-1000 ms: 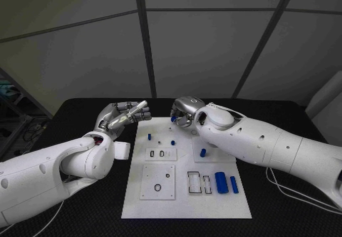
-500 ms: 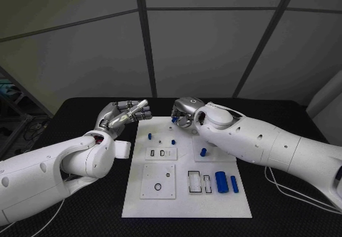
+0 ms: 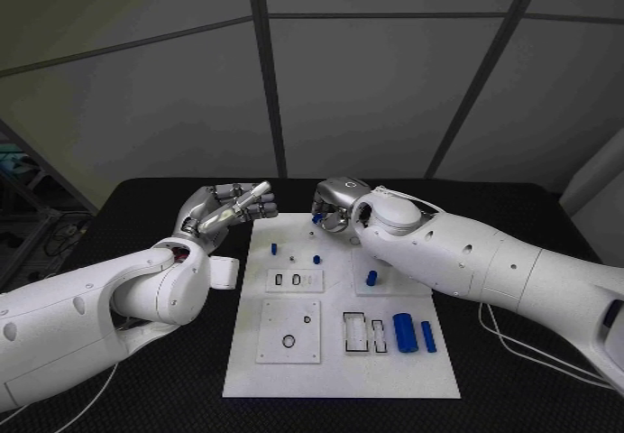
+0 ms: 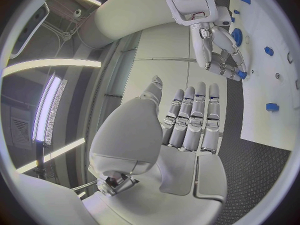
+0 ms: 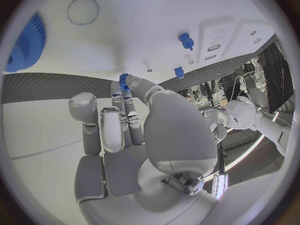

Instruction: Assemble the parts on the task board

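Left hand (image 3: 232,207) raised off the table, fingers straight and together, holding nothing; right hand (image 3: 334,209) bent down, fingertips pinching a small blue part (image 5: 124,79).

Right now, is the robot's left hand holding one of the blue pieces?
No. The left hand is held up beside the task board with straight fingers and nothing between them.
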`<state>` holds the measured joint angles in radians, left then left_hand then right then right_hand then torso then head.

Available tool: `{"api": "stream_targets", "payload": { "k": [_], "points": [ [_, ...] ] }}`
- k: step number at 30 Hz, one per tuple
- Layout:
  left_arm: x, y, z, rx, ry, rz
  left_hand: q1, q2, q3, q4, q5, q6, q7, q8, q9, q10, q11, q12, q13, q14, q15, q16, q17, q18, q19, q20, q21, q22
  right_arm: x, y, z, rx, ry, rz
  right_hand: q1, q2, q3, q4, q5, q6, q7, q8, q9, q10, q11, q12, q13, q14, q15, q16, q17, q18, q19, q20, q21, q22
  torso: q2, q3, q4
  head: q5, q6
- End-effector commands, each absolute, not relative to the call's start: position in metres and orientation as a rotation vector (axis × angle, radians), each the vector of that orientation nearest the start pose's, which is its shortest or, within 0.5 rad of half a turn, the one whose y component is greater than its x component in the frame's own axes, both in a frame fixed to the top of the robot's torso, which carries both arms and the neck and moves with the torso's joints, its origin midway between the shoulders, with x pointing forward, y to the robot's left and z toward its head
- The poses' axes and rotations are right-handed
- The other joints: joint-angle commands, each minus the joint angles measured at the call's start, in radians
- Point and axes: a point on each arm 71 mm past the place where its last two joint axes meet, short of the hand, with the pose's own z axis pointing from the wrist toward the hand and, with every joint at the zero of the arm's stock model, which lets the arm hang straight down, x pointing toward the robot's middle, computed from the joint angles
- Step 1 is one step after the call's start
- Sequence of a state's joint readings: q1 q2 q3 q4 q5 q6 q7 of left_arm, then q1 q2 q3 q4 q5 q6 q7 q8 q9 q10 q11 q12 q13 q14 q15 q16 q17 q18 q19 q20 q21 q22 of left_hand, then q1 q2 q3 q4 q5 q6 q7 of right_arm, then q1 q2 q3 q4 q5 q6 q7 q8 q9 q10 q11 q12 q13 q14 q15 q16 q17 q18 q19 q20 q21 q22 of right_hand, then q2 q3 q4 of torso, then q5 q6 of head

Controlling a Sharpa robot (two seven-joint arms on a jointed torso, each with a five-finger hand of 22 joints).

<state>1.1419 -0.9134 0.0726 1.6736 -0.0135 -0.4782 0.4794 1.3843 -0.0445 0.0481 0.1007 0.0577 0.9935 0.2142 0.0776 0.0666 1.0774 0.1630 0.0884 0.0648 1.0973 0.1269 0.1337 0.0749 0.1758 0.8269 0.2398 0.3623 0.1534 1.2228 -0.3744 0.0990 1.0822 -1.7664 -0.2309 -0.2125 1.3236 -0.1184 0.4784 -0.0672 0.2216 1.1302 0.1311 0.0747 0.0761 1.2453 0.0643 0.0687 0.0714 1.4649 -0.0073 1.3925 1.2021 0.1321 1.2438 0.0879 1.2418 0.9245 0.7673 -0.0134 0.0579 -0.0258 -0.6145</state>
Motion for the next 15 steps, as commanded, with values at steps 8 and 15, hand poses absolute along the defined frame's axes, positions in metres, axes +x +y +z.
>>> {"api": "stream_targets", "payload": {
  "k": [8, 15],
  "points": [
    [0.4686, 0.2109, -0.1447, -1.082, 1.221, -1.567, -0.002, 0.011, 0.0, -0.008, -0.006, 0.003, 0.007, -0.006, -0.001, 0.0, 0.005, -0.004, 0.0, -0.005, 0.002, -0.007, -0.001, 0.006, -0.003, 0.003, -0.003, -0.001, 0.5657, -0.0793, -0.1498, -0.328, 1.524, 0.454, -0.018, -0.019, 0.005, 0.015, -0.013, -0.046, 0.015, -0.014, -0.009, -0.074, 0.023, -0.009, -0.009, 0.041, 0.012, 0.004, -0.005, -0.008, -0.018, 0.016, -0.007, -0.018, 0.0, 0.0, -0.0016, 0.003, -0.002],
    [0.4689, 0.2115, -0.1449, -1.084, 1.224, -1.563, -0.002, 0.011, -0.001, -0.008, -0.006, 0.003, 0.007, -0.006, -0.001, 0.0, 0.005, -0.004, 0.0, -0.005, 0.002, -0.007, -0.001, 0.006, -0.003, 0.003, -0.003, -0.001, 0.5646, -0.0807, -0.1488, -0.325, 1.519, 0.457, -0.022, -0.046, -0.009, 0.023, -0.025, -0.142, 0.022, -0.015, -0.012, -0.164, 0.04, -0.005, -0.009, 0.036, 0.026, 0.0, -0.017, -0.004, -0.031, 0.033, -0.019, -0.037, 0.0, 0.0006, -0.0027, 0.003, 0.0]
  ]
}}
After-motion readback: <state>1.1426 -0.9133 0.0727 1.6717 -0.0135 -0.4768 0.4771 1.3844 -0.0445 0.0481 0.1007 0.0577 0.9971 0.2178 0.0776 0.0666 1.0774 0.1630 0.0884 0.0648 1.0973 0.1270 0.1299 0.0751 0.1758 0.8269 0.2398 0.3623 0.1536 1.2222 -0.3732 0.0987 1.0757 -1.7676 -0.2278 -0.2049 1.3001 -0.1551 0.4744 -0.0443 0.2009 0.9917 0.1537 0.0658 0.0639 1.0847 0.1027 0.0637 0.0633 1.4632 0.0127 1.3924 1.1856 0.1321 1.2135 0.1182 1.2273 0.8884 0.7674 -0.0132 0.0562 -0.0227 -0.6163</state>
